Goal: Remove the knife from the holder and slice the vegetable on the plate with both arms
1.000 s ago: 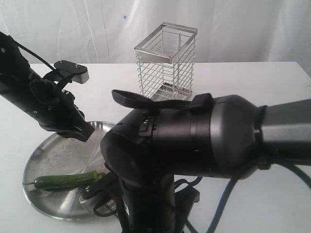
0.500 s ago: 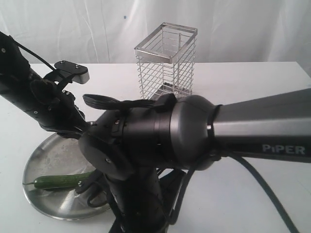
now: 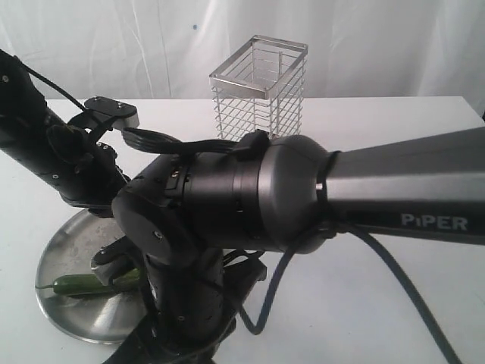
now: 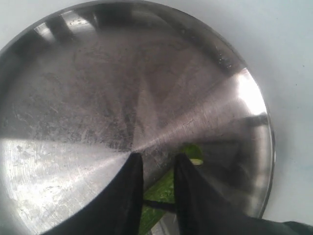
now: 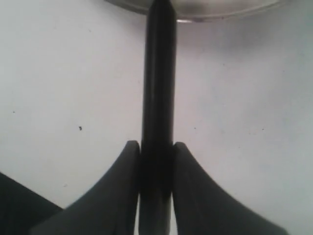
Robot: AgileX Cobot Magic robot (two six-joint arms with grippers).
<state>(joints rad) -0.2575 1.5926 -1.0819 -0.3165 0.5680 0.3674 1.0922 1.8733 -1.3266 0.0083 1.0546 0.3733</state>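
- Though hidden behind its own wrist in the exterior view, clearly shut on the knife [image 5: 157, 73]: right tool [image 5: 156, 144], both fingers flush against the dark shaft, far end just reaching the plate [image 5: 220, 10] rim.
- Left tool [image 4: 157, 159]: fingers apart, gripping nothing, poised over the plate; vegetable [image 4: 190, 152] glimpsed through and beside the gap, lying on the steel below.
- Swung leftward over the last second: right arm [image 3: 250, 197], now masking the plate's near right part and the vegetable's thicker end. Left arm [image 3: 45, 144] and vegetable unmoved.
- Likely meaning: knife fetched, holder [image 3: 261, 95] standing empty at the back of the table [image 3: 333, 318]; slicing not yet begun, blade probably being lined up.
- Room: bare table to the right and behind; tight between the two arms above the plate.
- Edges: raised rim close to the blade, easy to catch; vegetable near the plate's front left edge, little margin for rolling.
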